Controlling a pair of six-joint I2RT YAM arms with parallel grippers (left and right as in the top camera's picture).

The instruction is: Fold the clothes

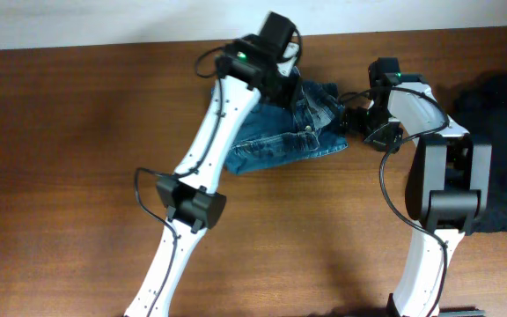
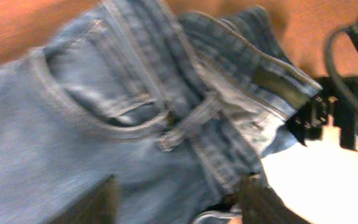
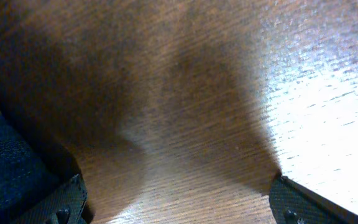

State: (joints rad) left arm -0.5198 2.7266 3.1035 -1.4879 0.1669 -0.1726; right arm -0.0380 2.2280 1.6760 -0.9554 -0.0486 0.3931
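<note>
On worktop (image 1: pixel 77 176), R side, nearest: black garment (image 1: pixel 500 150), bunched, well apart from jeans (image 1: pixel 280 136). Further back, R gripper (image 3: pixel 179 202): jaws spread wide, released, bare wood between; sits just beside denim's R edge. Centre-rear: jeans lie as a folded bundle, waistband and pocket facing up. Farthest back, L gripper (image 2: pixel 179 205) hovers over waistband, fingers (image 2: pixel 98 202) apart, released.

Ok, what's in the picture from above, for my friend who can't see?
Crumpled blue denim jeans lie near the far edge of a brown wooden table, the white left robot arm over them, the right arm beside them. A black soft garment lies at the right.
</note>
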